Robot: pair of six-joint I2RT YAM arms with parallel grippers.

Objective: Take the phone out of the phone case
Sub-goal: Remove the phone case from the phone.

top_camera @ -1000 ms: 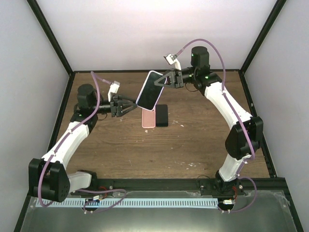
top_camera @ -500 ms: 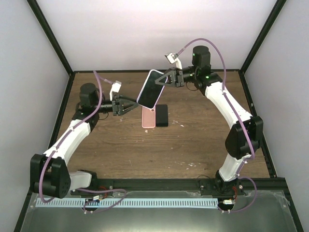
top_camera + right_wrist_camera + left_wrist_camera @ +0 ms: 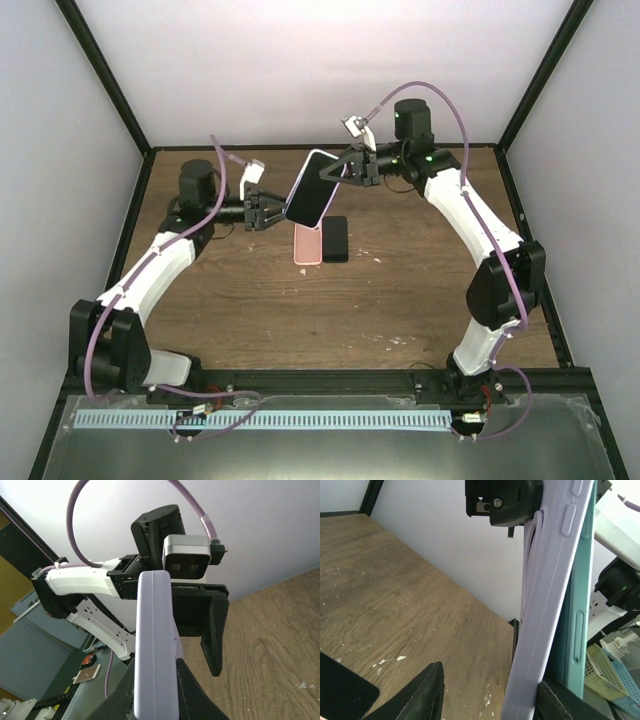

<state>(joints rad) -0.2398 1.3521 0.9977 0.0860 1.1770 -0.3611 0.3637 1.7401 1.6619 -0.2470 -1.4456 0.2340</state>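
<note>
- Brown wood-grain counter, boxed in by plain white walls and a black frame. Lying flat on it side by side: a pink rectangular case-shaped slab and a black phone-sized slab, neither touched by an arm.
- Up in the air above those two: dark-screened phone, seated inside the lilac rubbery phone case, tilted with the screen facing up toward the overhead camera.
- Right end effector clamped on the top end of the case, carrying the whole thing.
- Left end effector spread wide at the lower left edge. From the left wrist view, case edge tucked right against one black finger, the other finger well apart from it. Nothing pinched on that side yet.
- Reads like the "get a second grip" step, so roughly early-to-mid task: phone not out of the case.
- Teal strip with a button slot just beside the lilac edge. No telling whether phone's own side or something else, so wouldn't bank on it.
- To do it well:
  - Close the left on the case lip only, not across the screen. Otherwise just squeezes phone and case together.
  - Keep the right firm as the anchor.
  - Peel one corner off first rather than yanking the whole back flat.
  - Go slow: nothing but the counter below to catch a popped-out phone.
</note>
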